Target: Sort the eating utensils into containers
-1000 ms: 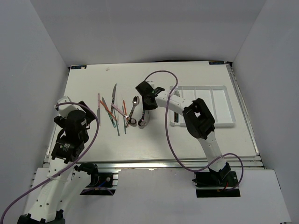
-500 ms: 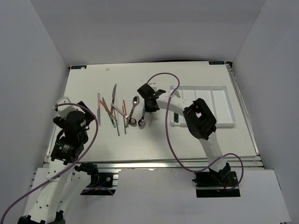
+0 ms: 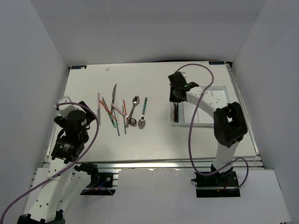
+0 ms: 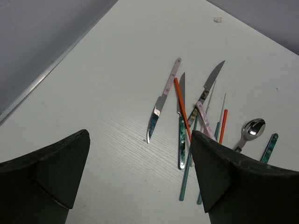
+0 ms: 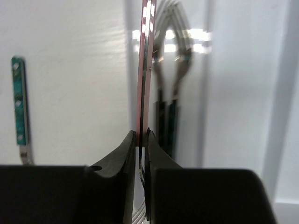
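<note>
The right hand (image 5: 140,136) is pinched shut on a slim pink-handled utensil (image 5: 145,70), seen edge-on, with its handle reaching out over the leftmost compartment of the tray (image 3: 224,112). Faint lines under the fingers may be fork tines, but that is not certain.

A second ago this hand was low over the loose cutlery well to the left of the tray. It has since swung across and now hangs above the tray's left end. The pick-up looks finished and the carry nearly so, and only the release seems to remain.

The white tray has narrow compartments side by side. The leftmost holds two dark-handled forks (image 5: 167,116) lying lengthwise, close together. The compartments further right show only white plastic where the arm does not cover them.

To the left of the tray, the pile (image 3: 117,112) of knives, spoons and red chopsticks lies on the surface (image 3: 154,140). A teal-handled spoon (image 3: 143,114) is the piece nearest the tray. Beyond the pile, farthest from the tray, the left hand (image 4: 139,158) is spread wide and holds nothing.
</note>
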